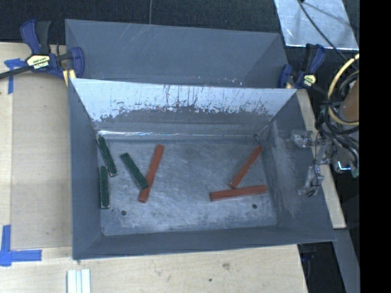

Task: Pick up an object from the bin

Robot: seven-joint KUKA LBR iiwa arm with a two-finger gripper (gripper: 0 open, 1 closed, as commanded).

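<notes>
The gripper (311,171) hangs over the sloped right wall of the grey bin (183,105). Nearest lie two reddish sticks (246,167) (one slanted, one flat). At the left lie another reddish stick (151,173) and three green sticks (134,170).

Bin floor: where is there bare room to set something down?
Bare: the middle, between the left red stick and the two red sticks at right, and the strip along the front wall. Crowded: the left end, where three green sticks lie beside that red stick.
</notes>
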